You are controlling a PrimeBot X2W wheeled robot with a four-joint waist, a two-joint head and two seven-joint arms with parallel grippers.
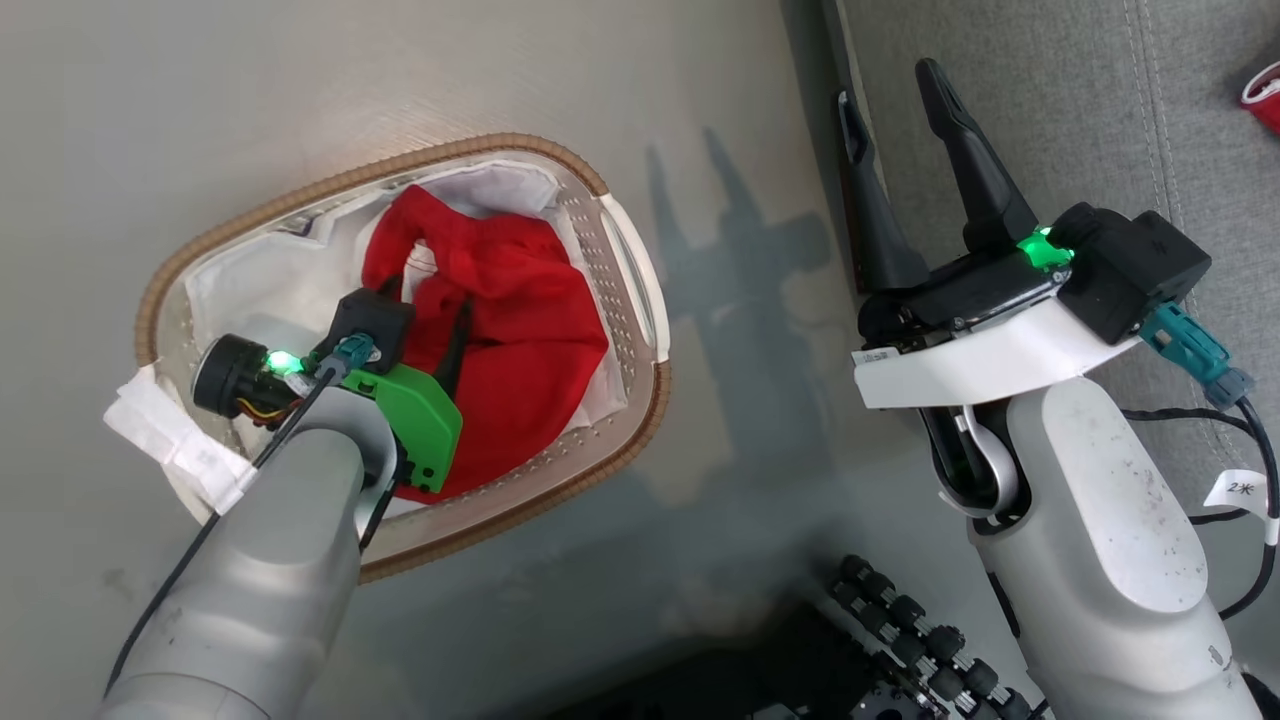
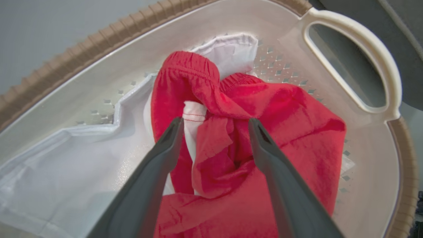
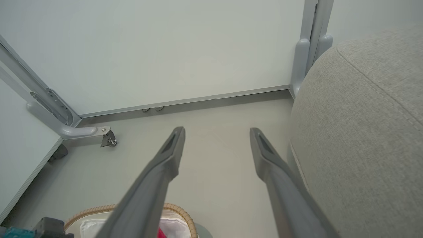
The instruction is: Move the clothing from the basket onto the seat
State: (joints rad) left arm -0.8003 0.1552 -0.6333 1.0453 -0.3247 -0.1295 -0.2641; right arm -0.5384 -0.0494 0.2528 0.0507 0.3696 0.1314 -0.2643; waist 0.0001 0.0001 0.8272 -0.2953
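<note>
Your left gripper (image 2: 214, 124) hangs wide open inside the basket (image 1: 400, 165). Its fingers straddle a raised fold of the clothing (image 2: 281, 115), so closing should pinch it. The red heap lies on the liner (image 2: 66, 165), at the basket's end nearest the seat (image 1: 1100, 120). Your right gripper (image 1: 888, 90) hovers open and empty by the seat's edge, probably to stay clear.

The left end effector (image 2: 215, 121) is hanging inside the cream basket (image 2: 205, 19), its dark fingers (image 2: 158, 165) standing wide apart over the bunched red clothing (image 2: 281, 132), which is lying on the white liner (image 2: 66, 165) near the white handle (image 2: 370, 39).
</note>
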